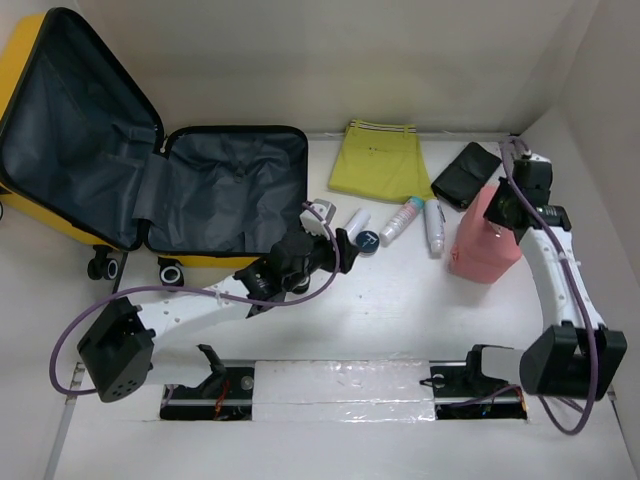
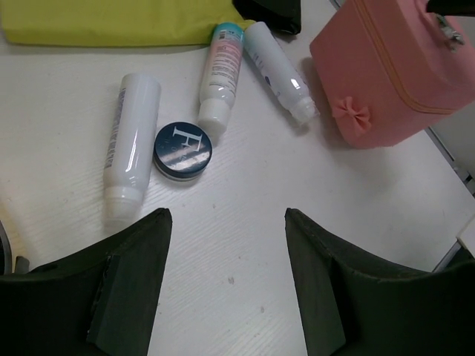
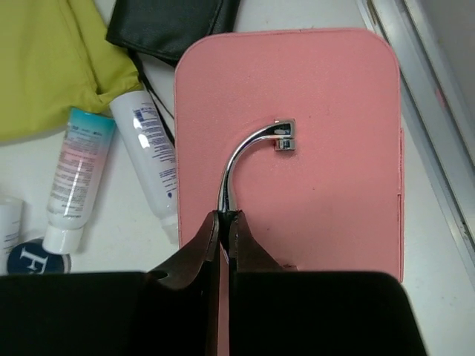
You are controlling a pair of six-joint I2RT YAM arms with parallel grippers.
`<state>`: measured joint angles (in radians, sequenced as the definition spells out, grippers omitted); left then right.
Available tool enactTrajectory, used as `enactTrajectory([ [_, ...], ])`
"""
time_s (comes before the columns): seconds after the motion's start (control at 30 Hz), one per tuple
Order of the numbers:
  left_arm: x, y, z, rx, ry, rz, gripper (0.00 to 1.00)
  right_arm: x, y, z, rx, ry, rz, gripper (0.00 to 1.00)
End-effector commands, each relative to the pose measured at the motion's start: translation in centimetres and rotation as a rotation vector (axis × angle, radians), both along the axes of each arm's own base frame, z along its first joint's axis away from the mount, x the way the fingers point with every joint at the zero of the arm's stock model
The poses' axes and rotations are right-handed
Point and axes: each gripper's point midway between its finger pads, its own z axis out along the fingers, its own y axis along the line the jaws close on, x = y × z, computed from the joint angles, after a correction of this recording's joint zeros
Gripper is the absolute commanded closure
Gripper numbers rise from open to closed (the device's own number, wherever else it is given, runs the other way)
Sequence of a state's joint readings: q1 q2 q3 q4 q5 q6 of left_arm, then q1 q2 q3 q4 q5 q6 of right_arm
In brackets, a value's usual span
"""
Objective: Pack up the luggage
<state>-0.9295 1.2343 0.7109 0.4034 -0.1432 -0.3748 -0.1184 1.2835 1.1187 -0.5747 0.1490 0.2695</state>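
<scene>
Luggage: the luggage [image 1: 235,190] lies splayed open at the far left of the counter [image 1: 400,330]. It has a glossy yellow hard shell, a slack dark grey fabric lining and black-and-white caster wheels along its near edge.
Left gripper: the left gripper [image 2: 226,222] hovers just right of the luggage, above bare counter. Its two matte black, wedge-shaped fingers are spread apart and hold nothing.
White bottle: a smooth cylindrical white bottle [image 2: 130,144] lies on its side, cap end toward the arms.
Jar: a low round jar [image 2: 182,150] sits just beside that bottle. It is dark blue, with a shiny lid bearing a pale letter F.
Tube: a soft tube [image 2: 221,78] of pink-and-white plastic has a teal crimped end and a white cap close to the jar.
Second bottle: a second white bottle [image 2: 278,70] lies slanted, its neck pointing at the pink case.
Garment: a folded yellow garment [image 1: 385,160] of flat cloth lies behind the bottles.
Pouch: a black leathery pouch [image 1: 465,175] lies to its right.
Case: a boxy pink vanity case [image 3: 326,133] has a matte surface, rounded corners, a zip seam and a small bow [image 2: 350,115].
Right gripper: the right gripper [image 3: 224,222] is clenched on the middle of the case's curved chrome handle [image 3: 249,152].
</scene>
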Motion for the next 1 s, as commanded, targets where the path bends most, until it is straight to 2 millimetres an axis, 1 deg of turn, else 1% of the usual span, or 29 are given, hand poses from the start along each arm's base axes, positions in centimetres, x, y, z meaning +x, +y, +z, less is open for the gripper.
enactTrajectory([
  [0.0,0.3,0.5,2.4,-0.076,-0.035,0.042,0.42,0.1,0.2,11.5,-0.034,-0.321,-0.003,1.0],
  [0.03,0.4,0.9,3.1,-0.09,-0.05,0.06,0.42,-0.1,0.8,12.5,-0.027,-0.341,0.017,1.0],
  [0.07,0.4,1.1,3.6,-0.112,-0.048,0.074,0.43,-0.1,2.2,14.9,-0.022,-0.398,0.059,1.0],
  [0.1,0.4,1.3,4.3,-0.132,-0.054,0.085,0.43,-0.4,3.0,15.9,-0.018,-0.414,0.082,1.0],
  [0.13,0.0,1.7,5.9,-0.174,-0.07,0.086,0.43,-0.8,3.8,17.1,-0.015,-0.44,0.106,1.0],
  [0.17,0.0,2.1,6.8,-0.208,-0.072,0.102,0.43,-0.8,5.9,17.9,0.001,-0.461,0.169,1.0],
  [0.23,-0.4,2.8,8.8,-0.269,-0.089,0.114,0.43,-1.1,8.8,21.0,0.055,-0.552,0.245,1.0],
  [0.27,-0.9,3.8,11.2,-0.33,-0.114,0.127,0.43,-1.2,10.3,22.0,0.084,-0.584,0.285,1.0],
  [0.3,-1.3,4.4,12.2,-0.374,-0.107,0.138,0.43,-1.7,13.6,23.4,0.138,-0.622,0.385,1.0],
  [0.33,-1.8,5.0,13.9,-0.422,-0.124,0.136,0.43,-1.5,15.5,23.7,0.173,-0.636,0.438,1.0],
  [0.37,-2.8,6.3,16.3,-0.492,-0.154,0.131,0.43,-1.4,17.6,25.8,0.223,-0.708,0.489,1.0],
  [0.4,-3.3,7.0,17.5,-0.524,-0.174,0.128,0.43,-1.9,21.0,26.1,0.27,-0.721,0.57,1.0],
  [0.43,-4.0,7.8,19.1,-0.566,-0.186,0.125,0.43,-2.0,22.7,27.8,0.303,-0.765,0.609,1.0],
  [0.47,-4.6,8.6,20.5,-0.612,-0.199,0.121,0.43,-0.8,25.3,28.4,0.344,-0.795,0.644,1.0],
  [0.5,-5.5,10.2,22.7,-0.665,-0.232,0.129,0.43,-0.7,27.4,29.0,0.378,-0.811,0.69,1.0],
  [0.53,-5.9,11.0,23.4,-0.675,-0.239,0.138,0.43,-0.1,31.5,29.9,0.432,-0.834,0.756,1.0],
  [0.57,-6.2,11.7,24.3,-0.689,-0.247,0.146,0.43,0.1,33.6,29.5,0.444,-0.813,0.789,1.0],
  [0.6,-6.8,13.0,26.0,-0.714,-0.274,0.159,0.43,0.5,35.7,30.4,0.486,-0.846,0.81,1.0],
  [0.63,-6.6,13.9,26.4,-0.722,-0.276,0.199,0.43,0.2,38.6,30.5,0.523,-0.841,0.852,1.0],
  [0.67,-6.3,14.2,25.9,-0.69,-0.269,0.226,0.43,0.1,40.1,32.9,0.566,-0.891,0.875,1.0],
  [0.7,-6.3,15.0,26.2,-0.696,-0.271,0.255,0.43,2.3,43.5,30.4,0.597,-0.846,0.882,1.0],
  [0.73,-6.0,16.3,26.3,-0.701,-0.271,0.318,0.43,2.4,45.8,30.1,0.623,-0.838,0.902,1.0],
  [0.77,-5.6,16.7,25.7,-0.675,-0.266,0.35,0.43,2.5,46.8,32.7,0.66,-0.892,0.899,1.0],
  [0.8,-5.5,17.3,25.5,-0.675,-0.265,0.381,0.43,4.9,49.8,29.0,0.652,-0.831,0.889,1.0],
  [0.83,-5.6,18.2,25.8,-0.68,-0.266,0.411,0.43,5.5,51.1,28.6,0.672,-0.827,0.881,1.0],
  [0.87,-5.1,19.0,25.2,-0.667,-0.259,0.468,0.43,5.9,52.5,28.1,0.688,-0.823,0.877,1.0],
  [0.9,-5.1,19.6,25.1,-0.669,-0.26,0.493,0.43,6.2,53.0,29.9,0.725,-0.864,0.871,1.0],
  [0.93,-4.9,19.9,24.7,-0.654,-0.254,0.515,0.43,8.0,55.1,26.2,0.74,-0.805,0.858,1.0],
  [0.97,-4.8,20.9,24.5,-0.656,-0.254,0.565,0.43,8.1,56.2,25.8,0.765,-0.802,0.86,1.0],
])
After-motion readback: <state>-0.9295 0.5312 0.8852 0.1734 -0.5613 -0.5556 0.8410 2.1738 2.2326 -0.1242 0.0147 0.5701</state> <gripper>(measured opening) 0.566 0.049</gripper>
